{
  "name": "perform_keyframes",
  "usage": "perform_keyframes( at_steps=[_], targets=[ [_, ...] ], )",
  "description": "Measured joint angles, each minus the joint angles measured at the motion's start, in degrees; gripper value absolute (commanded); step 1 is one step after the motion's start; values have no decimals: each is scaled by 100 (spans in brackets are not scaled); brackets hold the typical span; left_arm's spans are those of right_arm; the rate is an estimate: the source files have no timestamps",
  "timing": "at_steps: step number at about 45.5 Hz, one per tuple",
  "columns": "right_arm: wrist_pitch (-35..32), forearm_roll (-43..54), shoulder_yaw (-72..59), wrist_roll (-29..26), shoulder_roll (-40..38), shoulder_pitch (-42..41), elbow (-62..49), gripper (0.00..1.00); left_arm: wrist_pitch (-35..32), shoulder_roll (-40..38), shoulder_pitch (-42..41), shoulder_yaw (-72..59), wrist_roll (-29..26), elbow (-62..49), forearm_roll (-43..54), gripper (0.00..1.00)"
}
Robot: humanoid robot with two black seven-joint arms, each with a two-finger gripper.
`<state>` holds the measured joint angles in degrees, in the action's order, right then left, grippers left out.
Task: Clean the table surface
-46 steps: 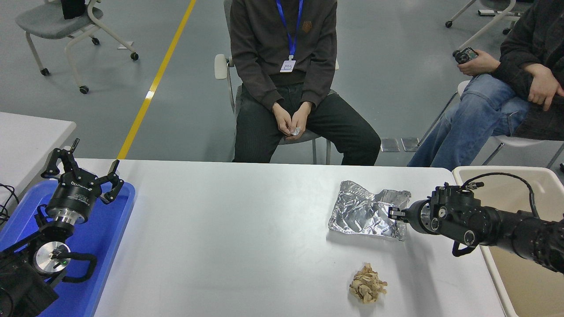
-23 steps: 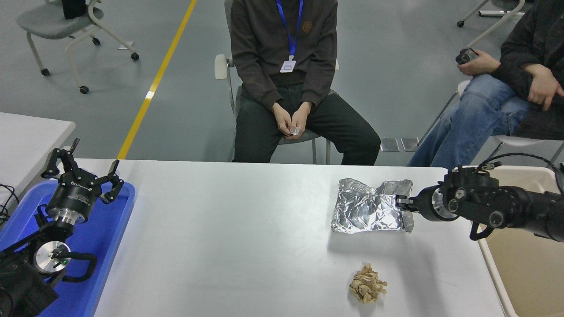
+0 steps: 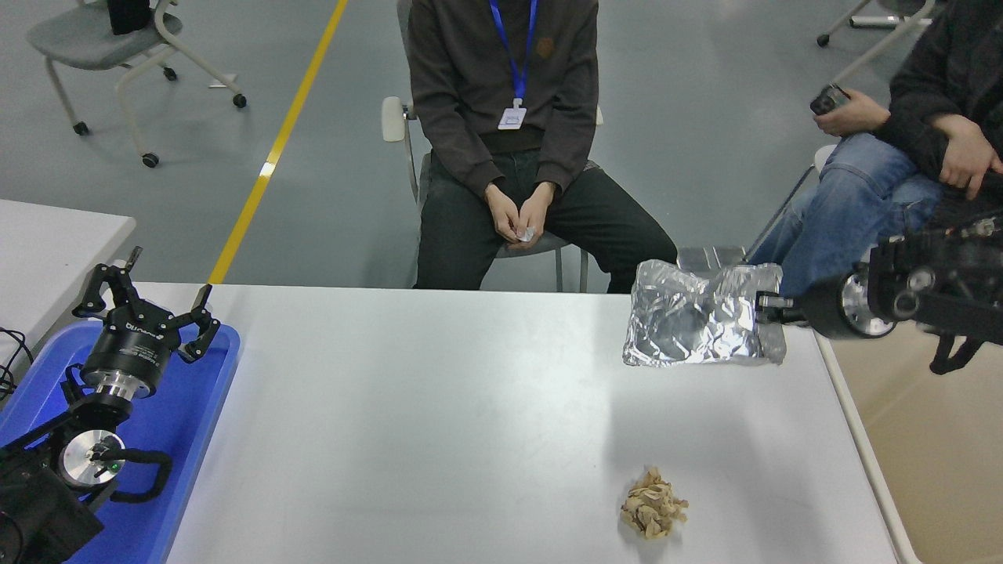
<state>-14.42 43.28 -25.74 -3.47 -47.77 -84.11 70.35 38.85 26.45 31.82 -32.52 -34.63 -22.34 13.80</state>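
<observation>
The table surface (image 3: 439, 407) is a wide grey-white top filling the lower middle of the head view. Above its far right corner hangs a crumpled silver foil bag (image 3: 697, 325), lifted off the table, with my right gripper (image 3: 764, 309) shut on its right edge. A crumpled tan wad of paper (image 3: 653, 513) lies on the table near the front right. My left gripper (image 3: 145, 301) stands open at the lower left, parked over the blue tray.
A blue tray (image 3: 196, 423) sits at the table's left end. A beige bin (image 3: 932, 446) stands off the right edge. One person (image 3: 509, 157) sits at the far side, another (image 3: 901, 172) at the upper right holding a small device.
My right gripper has lifted the foil bag off the table and carried it up and to the right, toward the bin. The left arm and the tan wad have not moved.
</observation>
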Motion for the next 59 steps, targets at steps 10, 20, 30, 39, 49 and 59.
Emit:
perform_keyframes(
  at_steps=[10, 20, 30, 39, 49, 59],
  targets=[
    [-97, 27, -3, -4, -675, -378, 601, 0, 0, 0, 0, 0, 0, -1, 0, 100],
    [-272, 96, 25, 0, -1127, -638, 855, 0, 0, 1, 0, 0, 0, 0, 0, 100],
    [-347, 179, 57, 2, -1359, -731, 943, 0, 0, 1, 0, 0, 0, 0, 0, 100],
    [-369, 317, 47, 4, -1477, -748, 947, 0, 0, 1, 0, 0, 0, 0, 0, 100],
    [-345, 543, 30, 19, -1676, -463, 657, 0, 0, 1, 0, 0, 0, -2, 0, 100],
    [-324, 601, 90, 107, -1853, -36, 53, 0, 0, 1, 0, 0, 0, -2, 1, 100]
  ],
)
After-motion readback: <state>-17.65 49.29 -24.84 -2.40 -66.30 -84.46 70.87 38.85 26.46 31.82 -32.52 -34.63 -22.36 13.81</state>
